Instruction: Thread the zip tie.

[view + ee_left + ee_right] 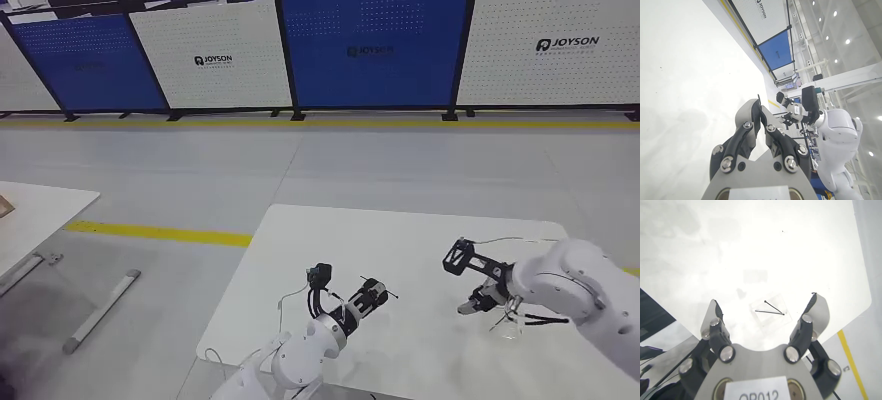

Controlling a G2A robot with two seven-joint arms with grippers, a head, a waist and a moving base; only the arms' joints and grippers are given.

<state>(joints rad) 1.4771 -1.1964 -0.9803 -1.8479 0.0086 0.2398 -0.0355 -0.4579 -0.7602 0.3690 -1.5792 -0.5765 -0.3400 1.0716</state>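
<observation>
The left end effector [760,108] is pressed closed, its two ribbed pads meeting on a thin black zip tie [759,100]. The tie is gripped crosswise, so a short length sticks out past the fingertips on one side. In the top view the same end effector [372,294] hangs well above the white worktop [400,240], near its front edge, with the thin ends of the zip tie [392,294] poking out on either side of the closed fingers.

The right end effector [765,298] is spread wide and holds nothing. Below it and straight ahead of its fingers, a small clear tray [761,318] lies flat on the worktop [772,247]. In the tray are two thin black strips meeting in a V, each with a small round head at one end. Neither finger touches the tray or the strips. In the top view this end effector [478,302] hovers over the worktop, with the clear tray [508,327] behind its fingertips, close to the arm.

The two end effectors are well apart and face each other across bare worktop [687,66]. From the left wrist view, the right end effector [784,118] shows farther off beyond the tips of the closed fingers.
</observation>
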